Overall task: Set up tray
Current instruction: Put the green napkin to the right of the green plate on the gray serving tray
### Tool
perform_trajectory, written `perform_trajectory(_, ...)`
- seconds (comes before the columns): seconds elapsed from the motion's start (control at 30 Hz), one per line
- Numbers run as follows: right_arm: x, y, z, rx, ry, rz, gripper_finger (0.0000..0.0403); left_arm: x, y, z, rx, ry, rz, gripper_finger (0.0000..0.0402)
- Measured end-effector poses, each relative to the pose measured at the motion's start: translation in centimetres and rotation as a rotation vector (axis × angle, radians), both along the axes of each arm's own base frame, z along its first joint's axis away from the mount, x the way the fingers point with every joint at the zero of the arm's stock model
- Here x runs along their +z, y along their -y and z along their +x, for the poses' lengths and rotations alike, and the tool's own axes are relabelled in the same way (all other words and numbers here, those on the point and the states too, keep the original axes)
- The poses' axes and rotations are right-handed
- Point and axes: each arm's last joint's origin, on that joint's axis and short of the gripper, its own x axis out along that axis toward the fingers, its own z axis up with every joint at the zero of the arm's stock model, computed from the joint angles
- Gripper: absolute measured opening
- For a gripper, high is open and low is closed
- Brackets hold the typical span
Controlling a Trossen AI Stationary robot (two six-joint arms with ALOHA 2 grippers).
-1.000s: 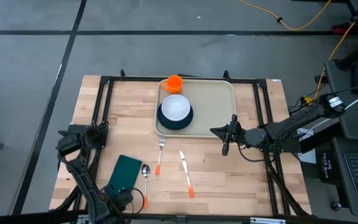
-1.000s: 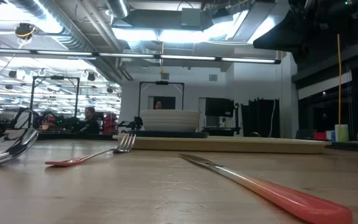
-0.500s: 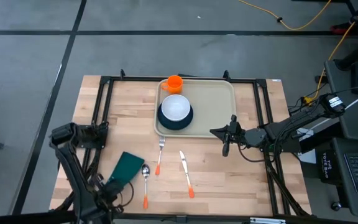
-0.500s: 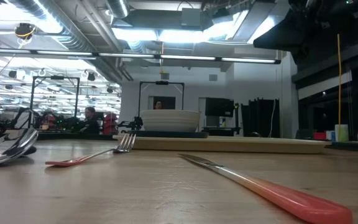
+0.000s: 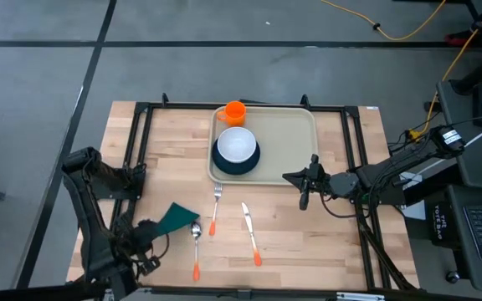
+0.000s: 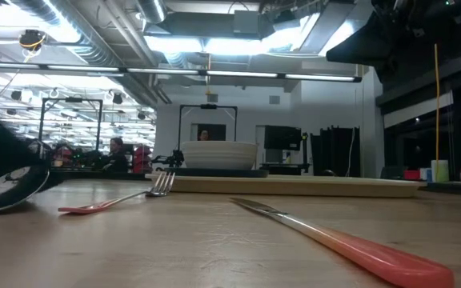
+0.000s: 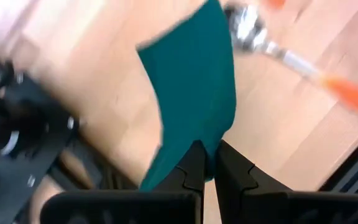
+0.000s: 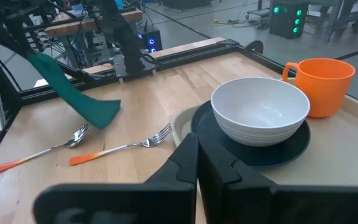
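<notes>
The dark green napkin point(image 5: 179, 216) hangs from my shut left gripper point(image 5: 152, 227) at the table's near left; its free end is by the bowl of the orange-handled spoon point(image 5: 196, 231). An orange-handled fork point(image 5: 215, 209) and knife point(image 5: 249, 234) lie on the wood to the right of it. The beige tray point(image 5: 287, 146) at the far middle carries a dark teal plate point(image 5: 238, 164) with a white bowl point(image 5: 238, 144) and an orange cup point(image 5: 235, 111). My right gripper point(image 5: 304, 199) hovers shut off the tray's near right corner. My left gripper pinches the napkin's one end point(image 7: 199, 138) between its two fingers, coming from above and pointing steeply down. The cloth hangs slack and slanted below the fingers point(image 7: 190, 167). Whether its lower end point(image 8: 103, 114) touches the table I cannot tell.
Black frame rails point(image 5: 141, 142) run along the table's left and right sides, and my left arm's base point(image 5: 111, 180) stands by the left one. The tray's right half is bare. A bare strip of wood lies between the knife and the right rail point(image 5: 362, 217).
My left gripper has risen, tipped and drawn toward the table's far side, staying shut on the napkin. The napkin, which lay flat near the front edge, has been pulled up by its near end and now hangs slanted beside the spoon.
</notes>
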Motion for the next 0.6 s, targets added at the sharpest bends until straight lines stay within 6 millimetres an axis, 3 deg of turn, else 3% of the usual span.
perform_trajectory(0.6,0.0,0.0,0.0,0.009,-0.001,0.002,0.0006,2.0,-3.6,5.1,-0.273,0.133,0.286,0.0003)
